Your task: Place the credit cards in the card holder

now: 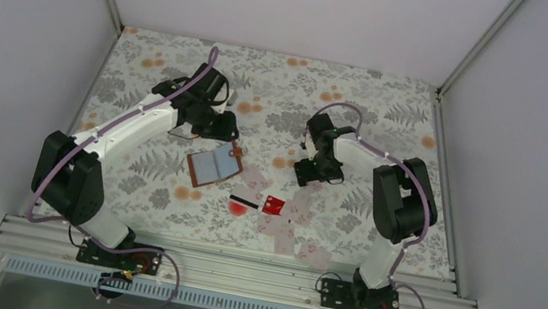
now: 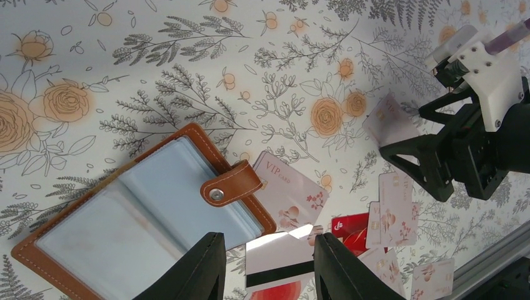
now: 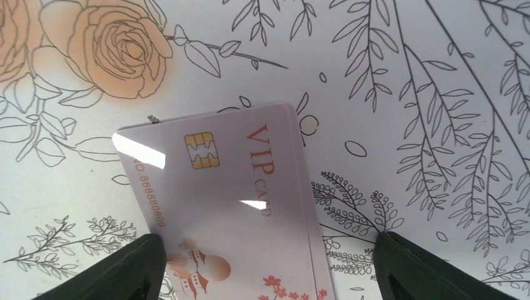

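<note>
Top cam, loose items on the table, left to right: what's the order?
card holder → black-striped card → red card → rightmost pale card. Heaped pale cards overlap, so they are left out.

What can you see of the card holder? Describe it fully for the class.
The card holder lies open and flat on the floral table. Its brown leather cover shows as a stitched rim around pale, glossy sleeves, which look empty. A leather strap with a metal snap folds over one edge onto the inner face. A VIP card lies against that edge, touching it or slipping just under it; which one cannot be told.
</note>
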Available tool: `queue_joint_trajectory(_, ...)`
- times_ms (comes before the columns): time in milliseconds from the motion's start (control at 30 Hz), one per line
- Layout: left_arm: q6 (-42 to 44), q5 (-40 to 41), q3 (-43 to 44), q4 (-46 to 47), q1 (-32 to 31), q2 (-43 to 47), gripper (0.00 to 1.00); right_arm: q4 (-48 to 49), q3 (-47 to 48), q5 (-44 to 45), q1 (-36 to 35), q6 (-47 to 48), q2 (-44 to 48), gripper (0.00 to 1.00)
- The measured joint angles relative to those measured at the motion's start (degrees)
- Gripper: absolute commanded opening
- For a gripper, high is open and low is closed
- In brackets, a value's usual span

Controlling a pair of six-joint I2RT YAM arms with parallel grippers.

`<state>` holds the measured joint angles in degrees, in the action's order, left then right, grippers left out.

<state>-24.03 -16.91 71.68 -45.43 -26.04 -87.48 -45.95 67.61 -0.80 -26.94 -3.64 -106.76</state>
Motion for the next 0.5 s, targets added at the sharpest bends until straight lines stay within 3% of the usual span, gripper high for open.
queue_joint_trajectory(500, 0.9, 0.0, 0.0, -0.2, 0.4, 0.0, 0.37, -1.4, 0.9, -2.6, -0.9, 1.1, -0.2, 0.79)
